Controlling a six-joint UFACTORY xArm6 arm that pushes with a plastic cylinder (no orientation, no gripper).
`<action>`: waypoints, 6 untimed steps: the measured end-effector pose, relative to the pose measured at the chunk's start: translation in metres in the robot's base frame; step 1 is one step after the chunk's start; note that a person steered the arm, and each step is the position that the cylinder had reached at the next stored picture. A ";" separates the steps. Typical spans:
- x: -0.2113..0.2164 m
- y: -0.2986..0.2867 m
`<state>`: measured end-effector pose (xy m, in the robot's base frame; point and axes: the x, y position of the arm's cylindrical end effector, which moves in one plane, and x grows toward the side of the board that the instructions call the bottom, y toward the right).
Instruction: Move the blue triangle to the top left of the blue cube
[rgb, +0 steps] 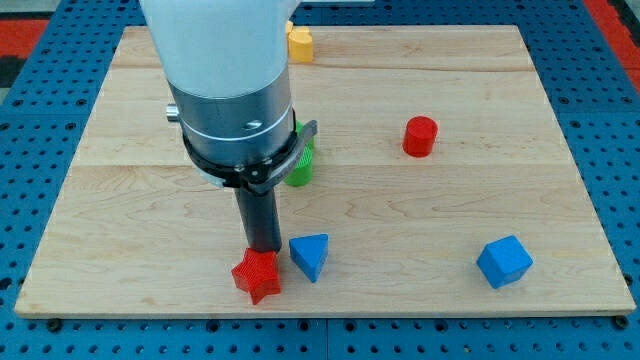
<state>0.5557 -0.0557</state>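
The blue triangle (309, 256) lies near the board's bottom edge, left of centre. The blue cube (504, 262) sits far off at the view's bottom right. My tip (263, 249) is down on the board just left of the blue triangle, close to it or touching it, and right above a red star (256, 277). The arm's white and grey body hides the board above the tip.
A red cylinder (420, 136) stands right of centre. A green block (300, 164) is partly hidden behind the arm. A yellow block (299, 44) peeks out at the view's top edge. The wooden board (560, 150) lies on a blue perforated table.
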 end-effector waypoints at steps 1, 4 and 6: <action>0.000 0.037; 0.000 0.066; 0.017 0.064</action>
<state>0.5722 0.0081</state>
